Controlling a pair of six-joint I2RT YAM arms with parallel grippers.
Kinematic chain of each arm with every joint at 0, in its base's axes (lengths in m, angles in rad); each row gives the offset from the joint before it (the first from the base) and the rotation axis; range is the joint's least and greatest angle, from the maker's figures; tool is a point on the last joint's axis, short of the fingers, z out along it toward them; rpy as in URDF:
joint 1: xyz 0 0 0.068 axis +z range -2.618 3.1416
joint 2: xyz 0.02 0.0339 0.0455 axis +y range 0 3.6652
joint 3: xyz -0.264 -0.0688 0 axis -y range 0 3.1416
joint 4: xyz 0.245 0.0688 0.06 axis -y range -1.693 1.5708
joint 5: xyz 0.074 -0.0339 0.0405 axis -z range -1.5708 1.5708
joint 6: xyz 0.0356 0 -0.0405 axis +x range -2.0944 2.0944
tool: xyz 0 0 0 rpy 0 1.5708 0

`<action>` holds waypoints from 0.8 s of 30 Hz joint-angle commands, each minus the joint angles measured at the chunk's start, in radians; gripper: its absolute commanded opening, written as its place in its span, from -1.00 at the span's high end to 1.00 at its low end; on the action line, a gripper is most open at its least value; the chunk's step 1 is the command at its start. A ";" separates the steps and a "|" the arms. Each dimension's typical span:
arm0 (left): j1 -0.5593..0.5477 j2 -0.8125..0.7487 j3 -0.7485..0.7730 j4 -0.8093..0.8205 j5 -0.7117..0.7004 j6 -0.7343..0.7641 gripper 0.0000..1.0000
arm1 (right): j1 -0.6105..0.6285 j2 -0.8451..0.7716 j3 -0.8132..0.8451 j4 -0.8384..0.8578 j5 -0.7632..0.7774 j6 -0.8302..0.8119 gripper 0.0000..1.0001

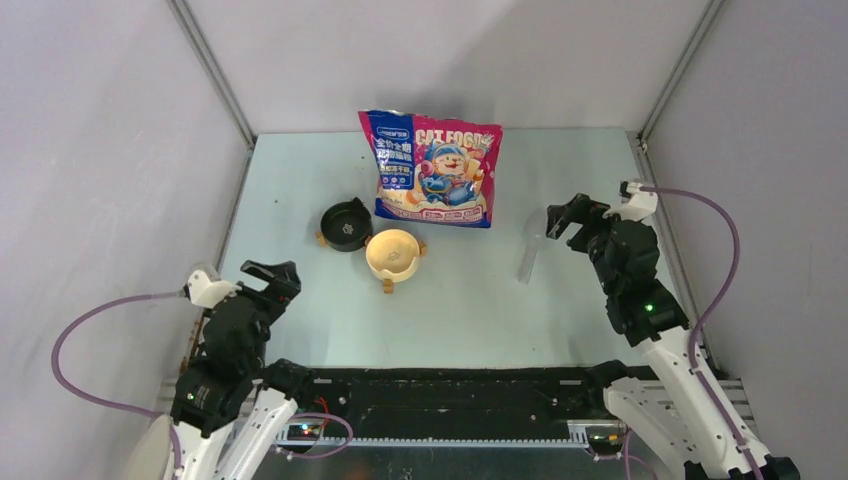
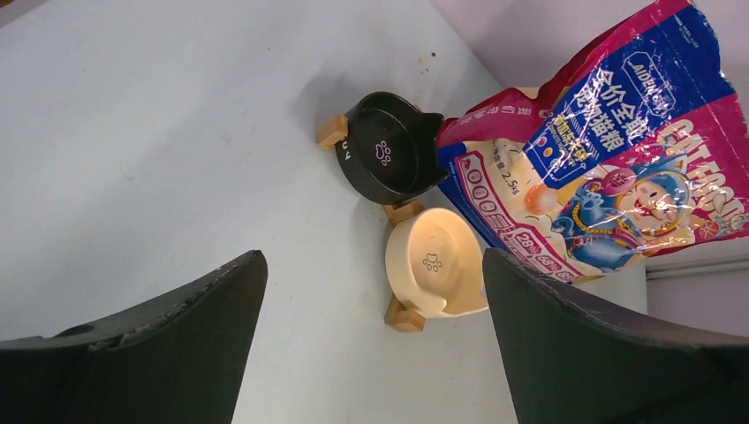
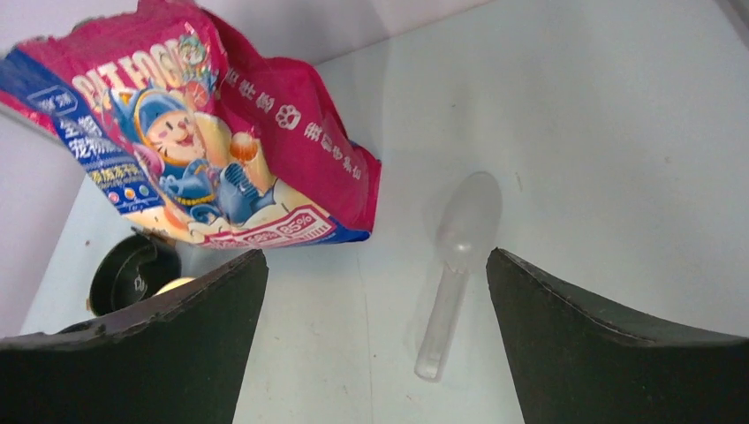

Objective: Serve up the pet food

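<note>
First, from the top camera you can read "CAT FOOD" across the blue-and-pink bag [image 1: 432, 168]. It stands at the far middle of the bench [image 1: 300, 170], with Chinese characters on its blue panel and a cartoon cat below. The pet food itself is not in sight to you; only that bag shows. Just in front of the bag sit a black bowl [image 1: 346, 224] and a cream bowl [image 1: 392, 254], close side by side on small wooden feet. A clear scoop [image 1: 530, 245] lies to the right of the bag. Your left hand [image 1: 272, 275] hovers at the near left, fingers spread, holding nothing. Your right hand [image 1: 570, 212] reaches out beside the scoop's wide end, also spread and empty. The bench is pale blue-green, closed in by plain grey walls [image 1: 100, 150].

From the left wrist, you look between two wide-apart dark fingers at both bowls, each with a paw print inside. Beside them is the bag, where "2.5kg" and "85%" can be read.

From the right wrist, the spread fingers frame the scoop lying flat, handle toward the camera, apart from the bag, whose lower edge reads "85%".
</note>
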 commanded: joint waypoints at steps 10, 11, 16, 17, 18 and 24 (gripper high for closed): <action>-0.001 0.036 -0.015 0.043 0.013 0.078 -0.97 | -0.046 0.372 0.061 0.489 -0.628 -0.503 -0.99; -0.001 0.037 -0.020 0.048 0.016 0.078 -0.97 | -0.055 0.441 0.099 0.482 -0.654 -0.504 -0.99; -0.001 0.057 -0.039 0.066 0.040 0.084 -0.97 | -0.104 0.679 0.369 0.441 -0.805 -0.530 -0.99; -0.001 0.062 -0.038 0.070 0.040 0.085 -0.97 | -0.115 0.741 0.389 0.478 -0.847 -0.525 -0.99; -0.001 0.070 -0.034 0.070 0.039 0.088 -0.97 | -0.121 0.767 0.431 0.501 -0.868 -0.515 -0.99; -0.001 0.098 -0.032 0.071 0.057 0.097 -0.97 | -0.163 0.975 0.597 0.661 -1.109 -0.411 -0.99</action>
